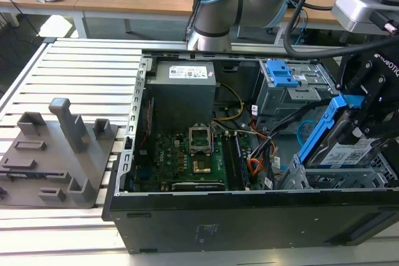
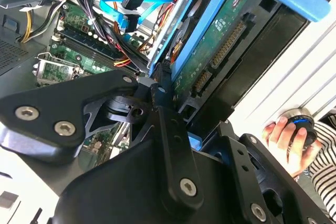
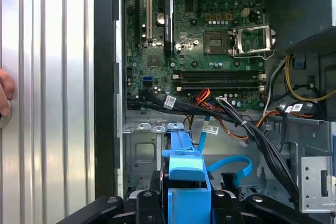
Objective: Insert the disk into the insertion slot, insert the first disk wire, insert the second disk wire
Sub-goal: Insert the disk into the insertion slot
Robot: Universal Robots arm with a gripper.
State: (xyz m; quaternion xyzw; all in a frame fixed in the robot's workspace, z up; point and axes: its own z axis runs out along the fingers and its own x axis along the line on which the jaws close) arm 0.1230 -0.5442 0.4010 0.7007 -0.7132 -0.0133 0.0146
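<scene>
1. Outwardly, in the exterior view: clamped shut on the disk [image 1: 340, 141], the hand [image 1: 365, 126] at the exterior view's right. Held steeply tilted just above the insertion slot [image 1: 333, 177], lengthwise slanting from upper right down to lower left. Framed by a bright blue caddy; bears a white-and-blue label, print illegible.
2. In the second wrist view: turns up the disk's [image 2: 210, 40] green circuit board underside, blue-edged, pinched at its near end.
3. In the first wrist view: seen edge-on, long axis aimed toward the motherboard [image 3: 210, 40].

Smooth blue plastic framing the disk [image 1: 348, 152], grey perforated sheet metal (matt) of the insertion slot [image 1: 336, 180]
</scene>
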